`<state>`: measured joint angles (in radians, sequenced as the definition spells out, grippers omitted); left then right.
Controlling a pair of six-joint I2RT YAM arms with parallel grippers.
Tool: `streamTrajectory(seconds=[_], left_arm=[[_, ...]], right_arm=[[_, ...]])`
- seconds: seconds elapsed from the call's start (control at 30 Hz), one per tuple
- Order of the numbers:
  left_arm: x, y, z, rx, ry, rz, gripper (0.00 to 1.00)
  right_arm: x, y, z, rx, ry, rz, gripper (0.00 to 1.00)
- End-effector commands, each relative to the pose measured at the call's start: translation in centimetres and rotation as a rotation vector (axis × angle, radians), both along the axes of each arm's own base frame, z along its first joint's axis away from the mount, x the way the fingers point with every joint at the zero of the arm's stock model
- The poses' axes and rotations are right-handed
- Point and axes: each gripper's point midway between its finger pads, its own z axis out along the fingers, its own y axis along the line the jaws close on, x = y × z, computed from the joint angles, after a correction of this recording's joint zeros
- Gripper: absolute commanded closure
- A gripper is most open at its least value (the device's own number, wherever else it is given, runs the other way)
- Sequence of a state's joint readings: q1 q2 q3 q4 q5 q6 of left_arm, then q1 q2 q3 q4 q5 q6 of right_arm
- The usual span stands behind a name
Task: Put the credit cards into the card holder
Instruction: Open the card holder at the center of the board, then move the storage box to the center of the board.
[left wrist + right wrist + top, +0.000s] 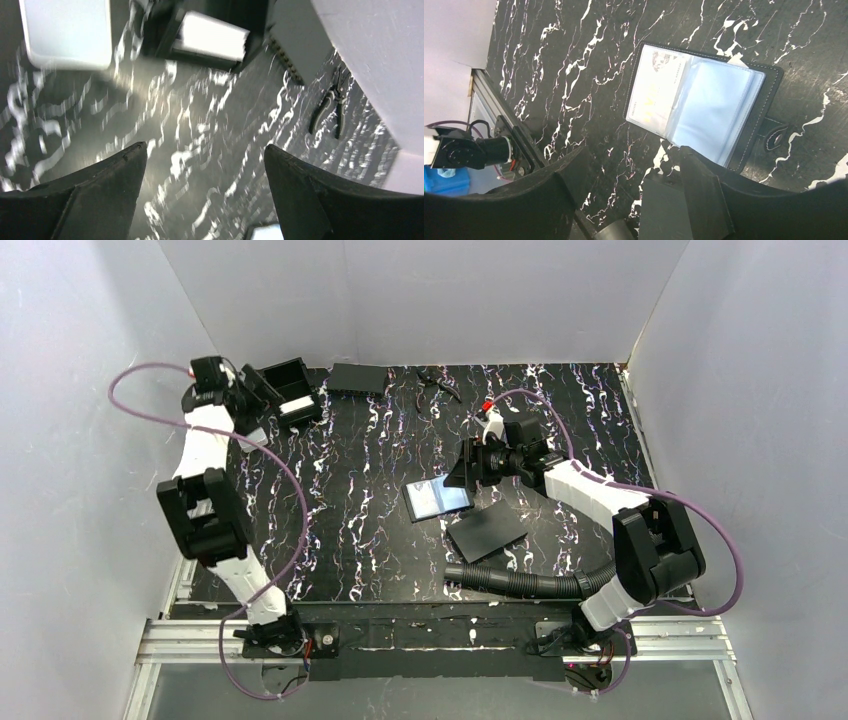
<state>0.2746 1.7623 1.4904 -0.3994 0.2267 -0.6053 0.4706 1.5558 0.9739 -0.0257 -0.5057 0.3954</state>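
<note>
1. Around the work: the black marbled worktop (370, 540) carries a matte black sheet (487, 532) lying flat just right of the card holder (437, 498). A ribbed black hose (520, 582) runs along the near side of the sheet. At the far edge sit an open black box (285, 390), a shut flat black box (357, 377) and a pair of pliers (440, 386). White walls close in three sides.
2. Nothing lies between the right gripper (633, 150) and the card holder. In the right wrist view the sheet's corner shows low between the fingers (549, 195).
3. Count: one card holder, open flat with its clear sleeves up. One credit card (659, 87) is seen tucked in its left sleeve, while the right sleeve looks pale blue and bare. A white rectangle (212, 35) stands in the open box, too blurred to say whether it is cards or how many. Also counted are two boxes, one sheet, one hose and one pair of pliers.
4. Right arm: the elbow is raised at the right and the forearm reaches leftwards. The wrist is raised, just beside the holder's far right edge, with fingers spread wide and holding nothing.
5. Left arm: it is stretched out forwards and reaches to the far left corner. The left gripper (205, 147) is next to the open box, its fingers (110, 185) apart and empty above bare worktop.
</note>
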Motion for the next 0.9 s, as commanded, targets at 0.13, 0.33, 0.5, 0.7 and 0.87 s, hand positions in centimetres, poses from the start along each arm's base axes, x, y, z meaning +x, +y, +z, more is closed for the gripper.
streamTrajectory(seconds=[0.13, 0.33, 0.5, 0.7, 0.87], left_arm=[[5.6, 2.3, 0.0, 0.368, -0.002, -0.307, 0.08], [8.7, 2.4, -1.7, 0.595, 0.047, -0.463, 0.09], [9.3, 4.3, -2.2, 0.560, 0.117, -0.288, 0.05], [9.5, 5.3, -3.1, 0.453, 0.117, -0.180, 0.11], [10.0, 5.6, -3.9, 0.426, 0.118, -0.145, 0.18]], right_arm=[[-1.6, 0.0, 1.8, 0.028, 0.007, 0.055, 0.25], [-2.2, 0.1, 1.5, 0.041, 0.045, 0.057, 0.25], [-2.8, -0.3, 1.8, 0.036, 0.041, 0.058, 0.25], [-3.0, -0.2, 1.4, 0.043, 0.053, 0.062, 0.25], [-3.1, -0.2, 1.1, 0.047, 0.063, 0.063, 0.26]])
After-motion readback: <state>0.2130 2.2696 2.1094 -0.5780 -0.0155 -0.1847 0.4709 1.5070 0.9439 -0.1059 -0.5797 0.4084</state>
